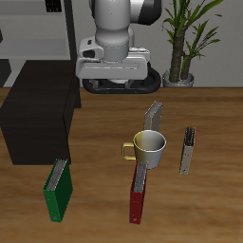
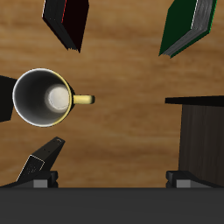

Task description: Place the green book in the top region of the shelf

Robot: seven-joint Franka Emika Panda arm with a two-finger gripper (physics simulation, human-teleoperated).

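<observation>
The large matte black box-like shelf (image 1: 38,109) sat at one side edge of the wooden worktop (image 1: 104,142), toward the back, its flat upper surface bare in the exterior view. Just in front of it, near the front edge, the thin bright green hardcover book (image 1: 59,190) stood upright on its lower edge, pale pages facing up and to the side, apart from the shelf and from everything else. Further along, a dark red book (image 1: 139,195) stood close to the front edge, with a cream mug with a yellow handle (image 1: 149,147) just behind it and a grey book (image 1: 154,117) behind the mug. A second grey book (image 1: 189,150) stood beyond these, and a potted plant (image 1: 180,38) rose at the back.

The gripper (image 2: 112,179) hung high over the middle of the worktop, back from all the books, holding nothing. Its fingers (image 2: 39,164) were spread wide apart; the wrist view showed the mug (image 2: 44,96), the red book (image 2: 68,19) and the green book (image 2: 188,26) all below and clear of them.

The step in hand was judged to be the reach for the green book. Doing it well would call for travelling toward the front corner beside the shelf, turning the wrist so the fingers straddle the thin covers, and descending squarely over the top edge. Gripping near the middle of the book's length should keep it from swinging, and enough height is needed to clear the shelf's edge
</observation>
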